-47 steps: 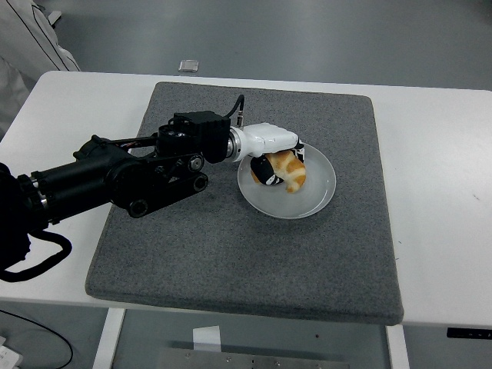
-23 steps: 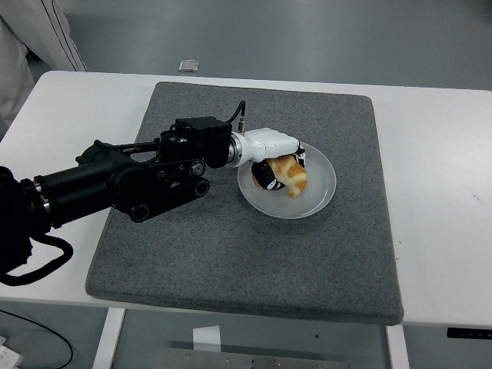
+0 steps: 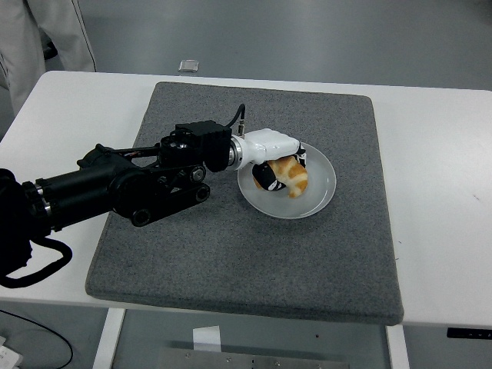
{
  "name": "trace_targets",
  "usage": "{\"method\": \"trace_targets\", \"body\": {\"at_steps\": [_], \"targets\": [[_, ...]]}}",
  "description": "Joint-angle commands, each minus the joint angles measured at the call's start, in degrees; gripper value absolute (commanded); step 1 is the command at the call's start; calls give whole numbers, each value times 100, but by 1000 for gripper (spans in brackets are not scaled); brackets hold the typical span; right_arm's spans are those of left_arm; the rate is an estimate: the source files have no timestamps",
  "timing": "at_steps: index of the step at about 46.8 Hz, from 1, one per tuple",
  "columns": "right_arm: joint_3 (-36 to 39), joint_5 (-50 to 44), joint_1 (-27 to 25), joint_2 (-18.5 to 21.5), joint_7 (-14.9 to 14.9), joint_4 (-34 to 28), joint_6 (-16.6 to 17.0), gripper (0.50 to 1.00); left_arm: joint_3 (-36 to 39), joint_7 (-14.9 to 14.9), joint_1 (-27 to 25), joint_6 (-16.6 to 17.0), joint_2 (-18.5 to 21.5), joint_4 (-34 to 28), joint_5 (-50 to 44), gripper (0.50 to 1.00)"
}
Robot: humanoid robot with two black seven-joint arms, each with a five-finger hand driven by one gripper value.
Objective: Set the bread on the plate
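left hand (image 3: pixel 275 157) curled around bread (image 3: pixel 291 174) | over plate (image 3: pixel 323 198) left rim | mat (image 3: pixel 231 254) front bare

A mat (image 3: pixel 231 254) lies on the table (image 3: pixel 438 192), covering its middle from near the far edge to near the near edge. A plate (image 3: pixel 319 188) sits on the mat, right of the mat's centre and toward its far edge, with the bread (image 3: pixel 292 176) near its middle. The left hand (image 3: pixel 270 154) reaches in across the mat's left edge and rests over the bread, and a person (image 3: pixel 38 38) stands beyond the table's far left corner.
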Motion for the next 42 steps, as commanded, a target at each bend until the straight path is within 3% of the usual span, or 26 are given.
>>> {"method": "trace_targets", "body": {"at_steps": [1, 14, 17, 21, 31, 34, 38, 42], "targets": [[0, 0, 0, 0, 0, 0, 0, 932, 15, -2, -4, -1, 1, 0, -1, 500], [0, 0, 0, 0, 0, 0, 0, 932, 23, 7, -4, -1, 1, 0, -1, 500], [0, 0, 0, 0, 0, 0, 8, 932, 15, -2, -4, -1, 1, 0, -1, 548], [0, 0, 0, 0, 0, 0, 0, 932, 23, -2, -4, -1, 1, 0, -1, 677], [0, 0, 0, 0, 0, 0, 0, 932, 23, -2, -13, -19, 1, -9, -9, 778], [0, 0, 0, 0, 0, 0, 0, 932, 15, -2, -21, -19, 9, -18, -9, 838], [0, 0, 0, 0, 0, 0, 0, 932, 15, -2, -39, -36, 9, -35, -9, 861], [0, 0, 0, 0, 0, 0, 0, 932, 15, -2, -57, -80, 1, -62, -36, 938]]}}
